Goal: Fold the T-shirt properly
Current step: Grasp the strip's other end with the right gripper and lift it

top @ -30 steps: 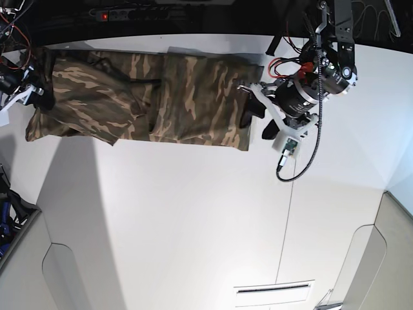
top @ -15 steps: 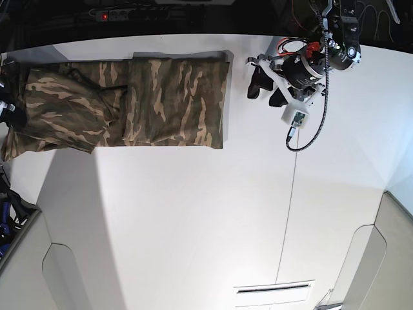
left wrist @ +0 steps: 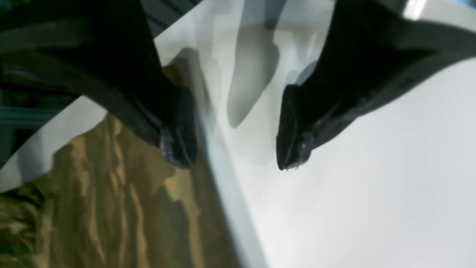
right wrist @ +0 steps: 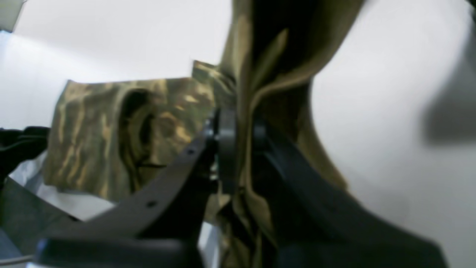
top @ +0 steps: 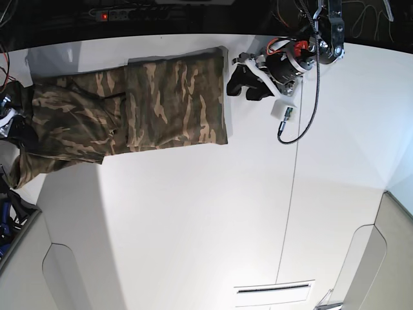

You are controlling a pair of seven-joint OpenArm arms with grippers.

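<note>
Since a second ago I see the shirt (top: 129,110) dragged sideways, my left gripper (top: 245,82) pulled clear, jaws apart. My right gripper (right wrist: 238,149) stays clamped on its other end.

One camouflage T-shirt (top: 129,106) lies on one white table (top: 193,226). Two grippers are in sight: the left gripper (top: 247,82) near the shirt's edge and the right gripper (right wrist: 238,149). One power strip (top: 139,13) with a red light sits behind the table.
</note>
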